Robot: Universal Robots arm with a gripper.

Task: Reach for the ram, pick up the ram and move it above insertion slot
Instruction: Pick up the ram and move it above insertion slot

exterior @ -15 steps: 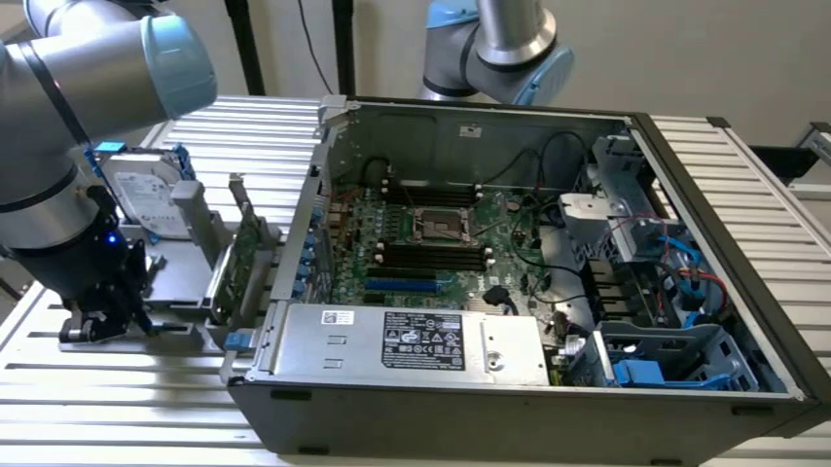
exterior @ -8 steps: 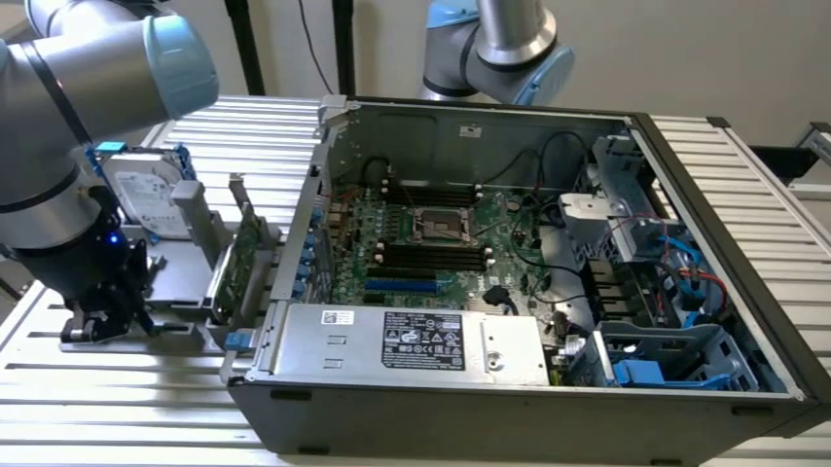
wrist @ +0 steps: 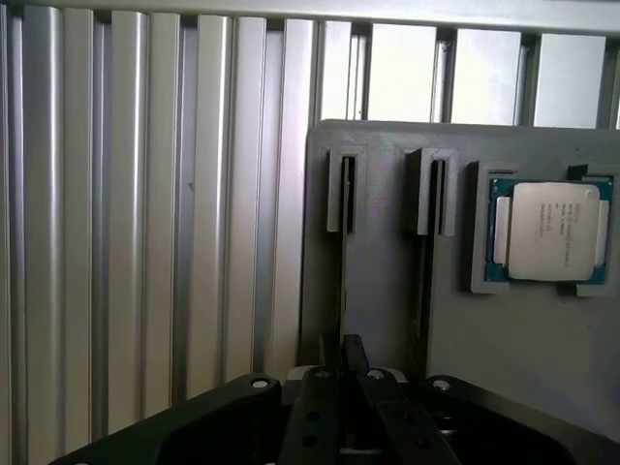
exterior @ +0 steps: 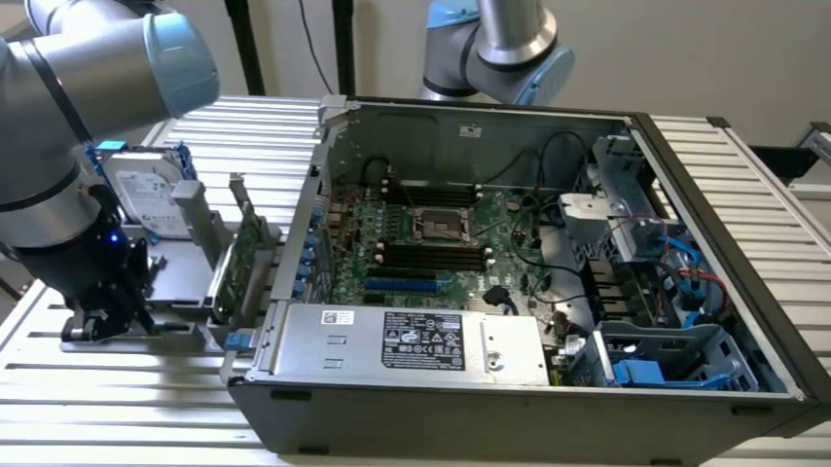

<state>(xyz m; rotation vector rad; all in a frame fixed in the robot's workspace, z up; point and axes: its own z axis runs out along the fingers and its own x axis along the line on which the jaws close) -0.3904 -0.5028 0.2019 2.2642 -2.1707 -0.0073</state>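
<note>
– Looking for the ram (wrist: pixel 344 254): where does it sit?
– As far as I can make out, it is the thin dark strip seen edge-on in the wrist view. It stands in 1 of the 2 narrow grooves of the grey holder (wrist: pixel 383 281), the groove farther from the processor (wrist: pixel 547 231). From that angle I cannot tell its colour or label.
– And the gripper (wrist: pixel 344 351)?
– It is right over the near end of that strip. Its 2 black fingers (wrist: pixel 315 412) are drawn almost together, with only a sliver between the tips, and the strip runs into that sliver. Whether they actually pinch it I cannot tell.
– What else is on the holder?
– The processor lies flat in a square recess just beside the other groove. In the exterior view the gripper (exterior: pixel 97 321) is down at the holder's end toward the exterior view's left. A hard drive (exterior: pixel 146 199) stands upright behind it, and a green expansion card (exterior: pixel 247 261) stands upright between the holder and the computer case (exterior: pixel 520 428).
– Where are the insertion slots?
– The black insertion slots (exterior: pixel 429 255) lie on the motherboard (exterior: pixel 507 219) inside the open case, well apart from the gripper, toward the exterior view's right. A grey power supply (exterior: pixel 403 341) sits along the case's near wall.
– And around all that?
– Case and holder rest on a ribbed aluminium table (exterior: pixel 117 399). A 2nd robot arm (exterior: pixel 500 44) stands behind the case.
</note>
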